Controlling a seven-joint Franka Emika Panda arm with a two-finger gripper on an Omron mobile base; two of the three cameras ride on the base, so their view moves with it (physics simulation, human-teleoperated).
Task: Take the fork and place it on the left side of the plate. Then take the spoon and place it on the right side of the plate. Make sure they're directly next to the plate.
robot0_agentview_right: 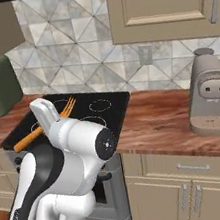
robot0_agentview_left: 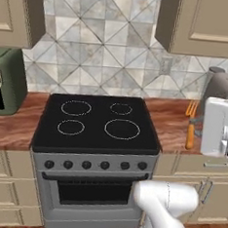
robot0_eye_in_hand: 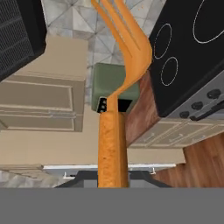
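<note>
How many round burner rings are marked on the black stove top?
4 on the stove top: back left, back right, front left, front right. None seems hidden in the left base view.

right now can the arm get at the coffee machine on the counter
Probably yes: the coffee machine stands in the open on the counter. But the end effector is shut on the fork, so it could only touch the machine.

Orange fork upright beside the white arm — over the wooden counter
</note>
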